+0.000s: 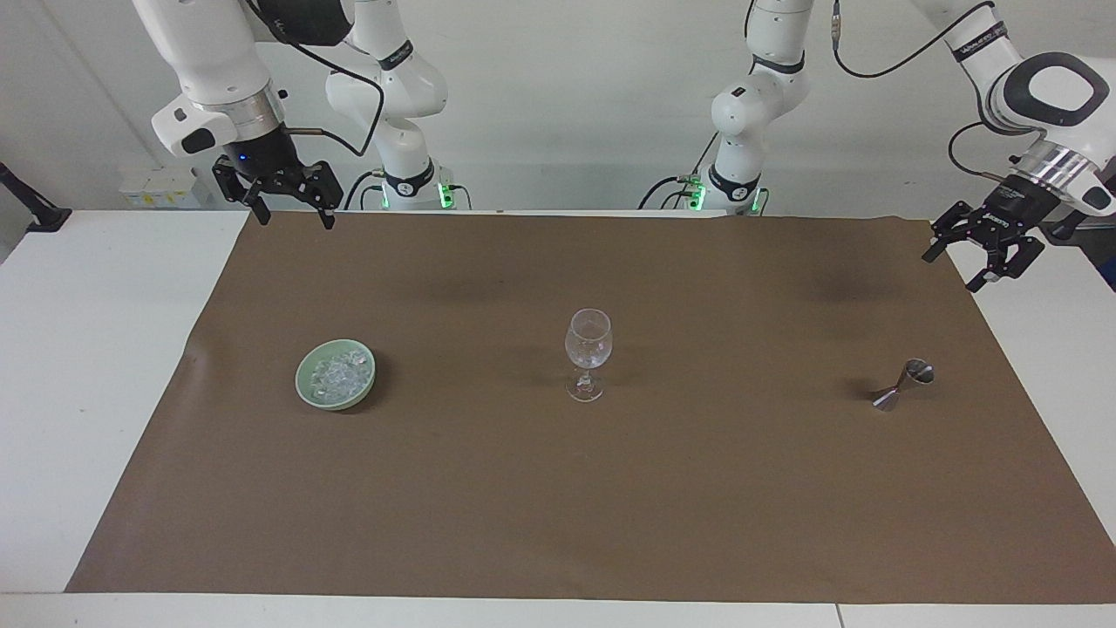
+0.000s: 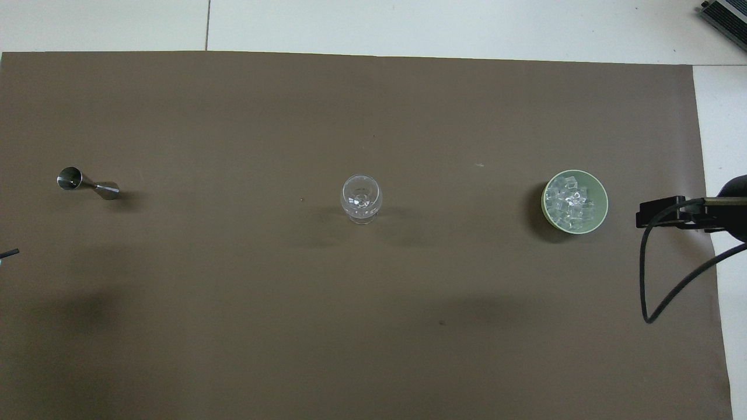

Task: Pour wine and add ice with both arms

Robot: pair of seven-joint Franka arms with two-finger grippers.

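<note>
A clear stemmed wine glass [image 1: 588, 349] [image 2: 361, 198] stands upright mid-mat. Toward the right arm's end sits a green bowl [image 1: 307, 388] [image 2: 603, 204] filled with ice [image 1: 340, 375] [image 2: 569, 201] cubes. A steel jigger [image 1: 903, 385] [image 2: 87, 185] stands toward the left arm's end. No wine shows in either view. My right gripper [image 1: 295, 216] hangs open and empty over the mat's edge at the right arm's end. Over the mat's edge at the left arm's end, my left gripper [image 1: 959, 266] is open, tilted and empty.
A brown mat [image 1: 610, 488] covers most of the white table [image 1: 87, 349]. In the overhead view the right hand's black housing [image 2: 665, 211] and looping cable show beside the bowl, and a tip of the left hand [image 2: 9, 253] pokes in at the edge.
</note>
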